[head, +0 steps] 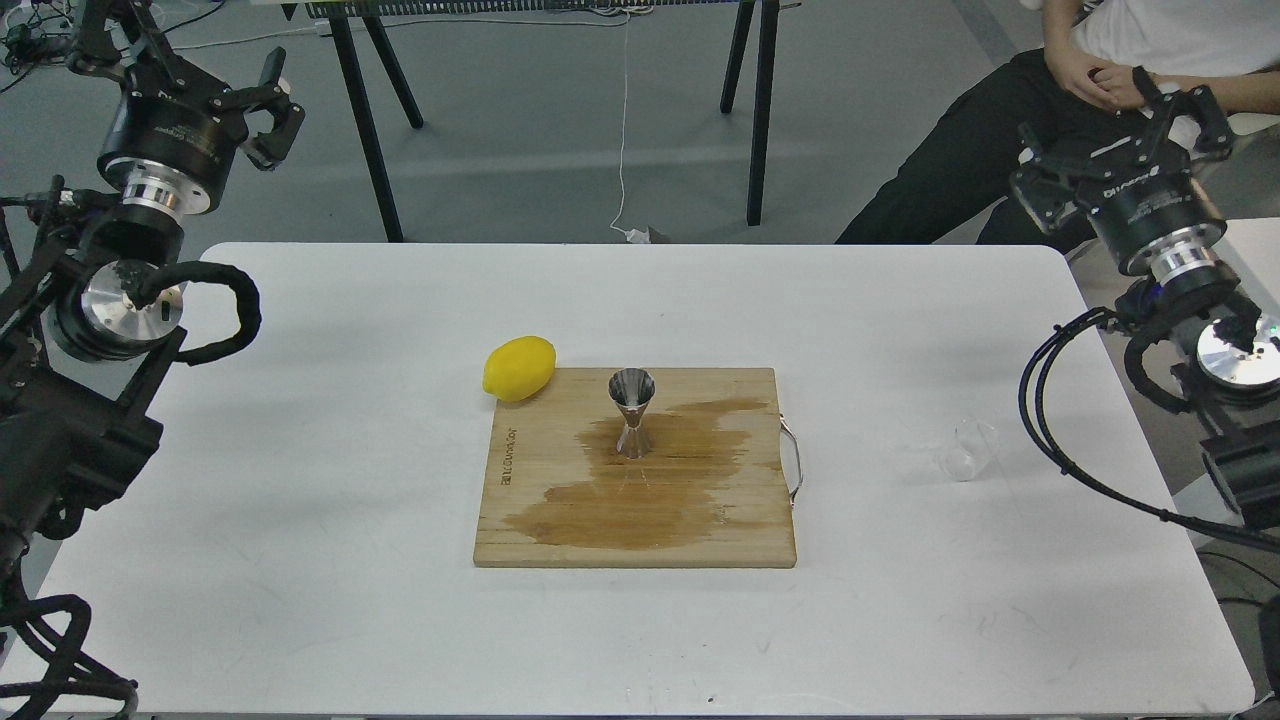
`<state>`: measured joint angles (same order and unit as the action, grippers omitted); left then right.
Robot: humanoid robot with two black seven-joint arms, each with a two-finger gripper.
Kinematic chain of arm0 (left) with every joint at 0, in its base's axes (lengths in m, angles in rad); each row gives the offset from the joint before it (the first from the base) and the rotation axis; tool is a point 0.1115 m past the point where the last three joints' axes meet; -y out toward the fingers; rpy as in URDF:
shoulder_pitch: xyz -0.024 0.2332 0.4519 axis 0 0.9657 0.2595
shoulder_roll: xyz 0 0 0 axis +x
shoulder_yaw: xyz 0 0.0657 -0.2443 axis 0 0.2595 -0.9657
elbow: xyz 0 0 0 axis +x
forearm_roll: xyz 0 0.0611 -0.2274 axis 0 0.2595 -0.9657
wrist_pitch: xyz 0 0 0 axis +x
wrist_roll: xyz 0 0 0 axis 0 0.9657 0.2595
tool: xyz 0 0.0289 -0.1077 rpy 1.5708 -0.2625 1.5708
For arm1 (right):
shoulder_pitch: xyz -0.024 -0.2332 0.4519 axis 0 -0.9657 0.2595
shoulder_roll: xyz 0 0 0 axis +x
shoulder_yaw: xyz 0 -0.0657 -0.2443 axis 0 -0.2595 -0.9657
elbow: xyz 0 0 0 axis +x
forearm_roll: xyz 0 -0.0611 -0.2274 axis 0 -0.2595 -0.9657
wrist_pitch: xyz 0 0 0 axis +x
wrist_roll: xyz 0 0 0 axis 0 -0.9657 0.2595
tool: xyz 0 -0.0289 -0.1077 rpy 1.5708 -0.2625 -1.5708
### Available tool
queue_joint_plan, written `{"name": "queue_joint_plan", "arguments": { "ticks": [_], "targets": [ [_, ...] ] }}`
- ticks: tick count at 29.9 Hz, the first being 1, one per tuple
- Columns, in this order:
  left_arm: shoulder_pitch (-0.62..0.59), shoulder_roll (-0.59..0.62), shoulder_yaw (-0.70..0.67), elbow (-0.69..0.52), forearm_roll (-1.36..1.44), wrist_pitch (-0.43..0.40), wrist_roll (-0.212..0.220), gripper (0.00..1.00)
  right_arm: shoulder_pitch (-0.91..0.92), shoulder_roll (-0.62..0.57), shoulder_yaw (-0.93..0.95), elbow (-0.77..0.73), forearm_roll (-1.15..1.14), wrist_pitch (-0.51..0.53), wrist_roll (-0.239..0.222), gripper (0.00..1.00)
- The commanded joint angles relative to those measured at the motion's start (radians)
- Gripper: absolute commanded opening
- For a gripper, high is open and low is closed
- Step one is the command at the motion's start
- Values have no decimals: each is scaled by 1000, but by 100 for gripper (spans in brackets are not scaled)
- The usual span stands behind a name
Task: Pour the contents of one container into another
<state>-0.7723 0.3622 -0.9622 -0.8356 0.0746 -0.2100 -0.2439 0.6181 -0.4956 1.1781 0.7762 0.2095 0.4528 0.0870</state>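
A small clear cup [968, 449] stands by itself on the white table [300, 520], right of the wooden board [540, 500]. The shiny steel jigger [632, 412] stands upright on the board, in a dark wet patch. My right gripper [1120, 122] is raised high at the far right, well above and behind the cup, open and holding nothing. At the top left my left gripper [268, 112] hangs off the table's edge, open and holding nothing.
A yellow lemon [519, 368] lies at the board's back left corner. A metal handle [793, 460] sticks out from the board's right side. A seated person [1060, 110] is behind the table at the right, and black table legs [760, 110] stand behind.
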Motion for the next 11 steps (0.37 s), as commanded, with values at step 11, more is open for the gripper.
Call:
{"name": "queue_joint_plan", "arguments": {
  "ticks": [11],
  "targets": [
    [4, -6, -10, 9, -6, -19, -6, 100, 124, 2, -51, -167, -55, 29, 27, 100]
  ]
}}
